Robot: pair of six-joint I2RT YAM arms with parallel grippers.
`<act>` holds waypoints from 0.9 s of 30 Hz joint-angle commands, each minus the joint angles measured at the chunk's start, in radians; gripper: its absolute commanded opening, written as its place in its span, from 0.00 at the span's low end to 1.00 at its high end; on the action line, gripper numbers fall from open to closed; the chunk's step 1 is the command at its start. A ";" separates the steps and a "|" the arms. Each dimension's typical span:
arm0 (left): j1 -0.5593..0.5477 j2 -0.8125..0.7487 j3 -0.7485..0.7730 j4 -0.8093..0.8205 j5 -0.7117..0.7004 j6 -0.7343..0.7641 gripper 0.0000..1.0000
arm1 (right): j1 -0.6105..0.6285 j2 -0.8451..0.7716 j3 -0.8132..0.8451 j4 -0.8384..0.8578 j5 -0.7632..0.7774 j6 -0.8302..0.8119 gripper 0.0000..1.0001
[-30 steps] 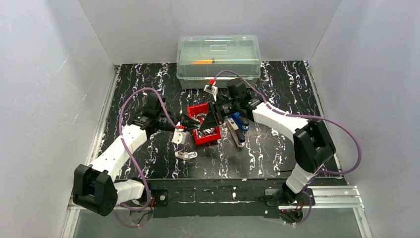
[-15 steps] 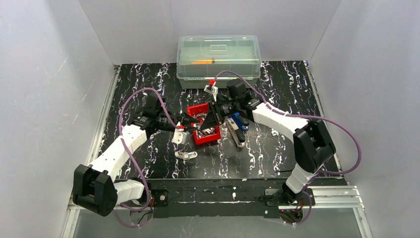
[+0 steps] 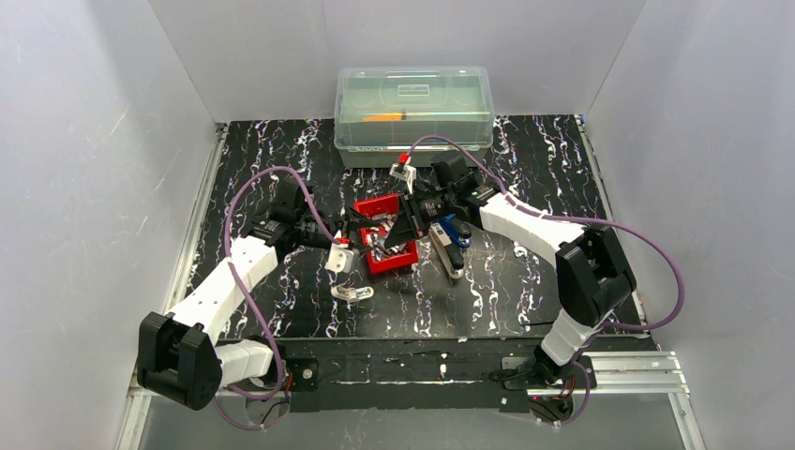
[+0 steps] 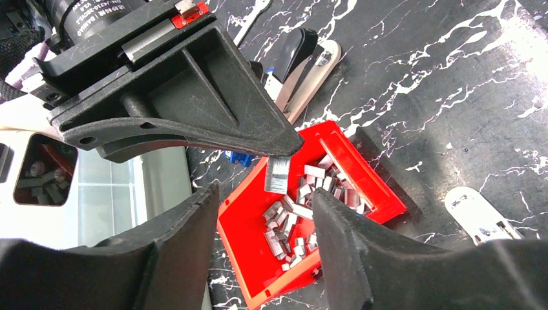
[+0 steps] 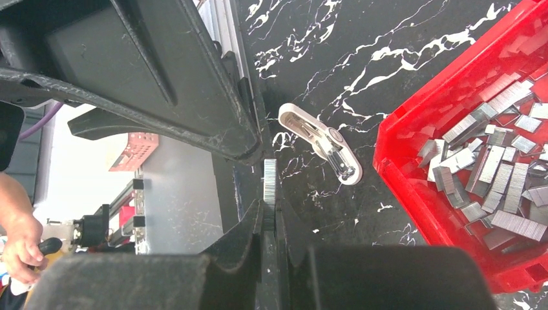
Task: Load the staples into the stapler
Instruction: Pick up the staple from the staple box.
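- One strip of staples (image 4: 279,174) is hanging just above the red tray (image 4: 382,201), where the other loose staples (image 4: 294,216) are lying in a heap.
- The right claw (image 5: 266,194) is pinching that strip edge-on between its closed fingertips.
- The left claw (image 4: 262,213) is hovering at the tray's left side with its fingers spread wide, gripping nothing.
- The stapler (image 3: 448,246) is lying on the desk (image 3: 525,169) just right of the tray. It seems to be hinged open, though the overhead view is too small to be sure.
- The pick-up is looking done, and the left claw's return to the strip is coming next. Loading the stapler is calling for the strip to be lined up with the channel, legs down, and lowered in squarely.
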 commanded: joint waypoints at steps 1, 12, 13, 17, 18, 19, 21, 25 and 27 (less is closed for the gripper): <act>-0.010 -0.025 0.023 -0.011 0.043 0.008 0.51 | -0.003 -0.021 0.026 0.003 -0.050 -0.018 0.16; -0.015 -0.015 0.019 -0.022 0.048 0.043 0.46 | -0.003 0.000 0.042 0.086 -0.120 0.038 0.17; -0.016 -0.014 0.020 -0.022 0.049 0.044 0.45 | -0.003 0.001 0.044 0.091 -0.121 0.041 0.17; -0.023 -0.005 0.026 -0.020 0.051 0.045 0.34 | -0.001 0.005 0.048 0.104 -0.122 0.048 0.17; -0.024 -0.003 0.027 -0.018 0.051 0.045 0.29 | -0.001 0.006 0.049 0.105 -0.122 0.049 0.17; -0.025 -0.001 0.029 -0.015 0.049 0.045 0.23 | -0.002 0.008 0.051 0.105 -0.122 0.049 0.17; -0.026 0.002 0.031 -0.010 0.044 0.045 0.13 | -0.001 0.010 0.052 0.105 -0.122 0.048 0.17; -0.026 0.004 0.035 -0.010 0.030 0.044 0.06 | -0.001 0.012 0.045 0.109 -0.122 0.045 0.17; -0.026 0.006 0.036 -0.011 0.023 0.046 0.04 | -0.002 0.014 0.046 0.111 -0.124 0.044 0.17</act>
